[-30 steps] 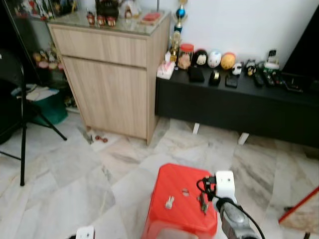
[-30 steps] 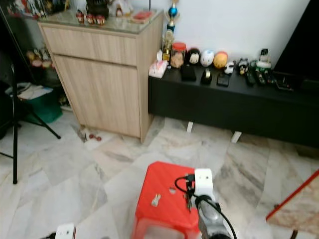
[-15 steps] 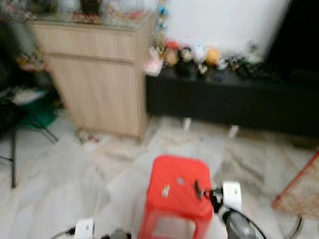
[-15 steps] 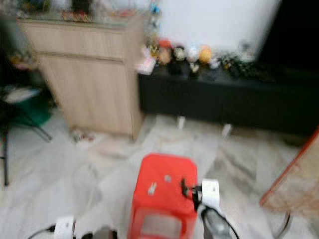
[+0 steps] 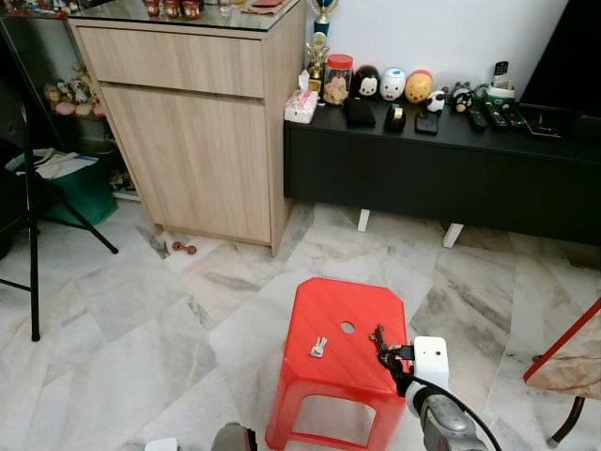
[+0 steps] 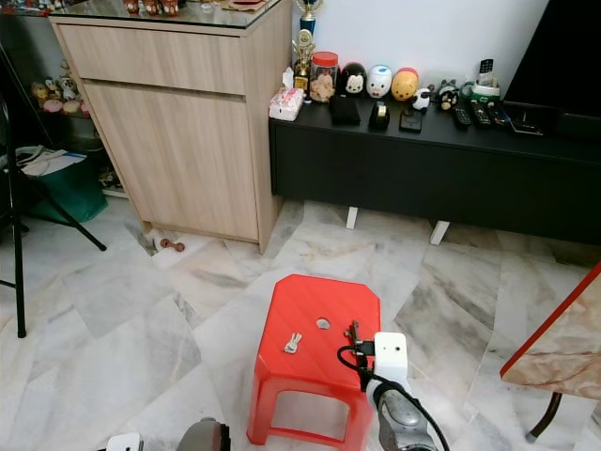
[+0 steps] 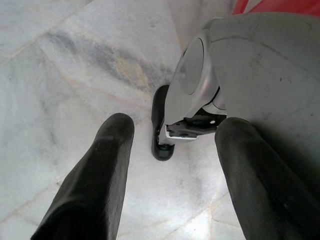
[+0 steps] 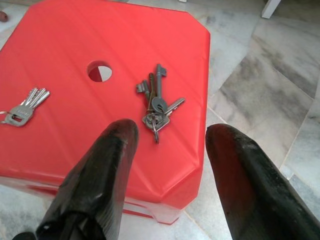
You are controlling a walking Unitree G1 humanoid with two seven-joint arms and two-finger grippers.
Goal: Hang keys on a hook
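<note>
A red plastic stool [image 5: 331, 314] stands on the marble floor in front of me. Two bunches of keys lie on its seat. A dark bunch on a ring [image 8: 156, 102] rests near the right edge, also seen as the dark keys [image 5: 378, 335] in the left eye view. A silver bunch [image 8: 22, 107] lies left of the seat's round hole, small as the silver keys [image 5: 319, 347]. My right gripper [image 8: 170, 135] is open, hovering just short of the dark bunch with nothing between its fingers. My left gripper [image 7: 172, 125] hangs open over the floor.
A wooden cabinet [image 5: 202, 132] stands at the back left. A low black bench [image 5: 441, 178] with figurines and remotes runs along the wall. Black stand legs [image 5: 33, 235] and a green bag [image 5: 80, 193] are at the left. A red-edged table [image 5: 568, 362] juts in at right.
The whole picture has shifted and was blurred half a second ago, so the camera moved. My right gripper stays at the stool's right edge near the dark keys. Both key bunches lie where they were.
</note>
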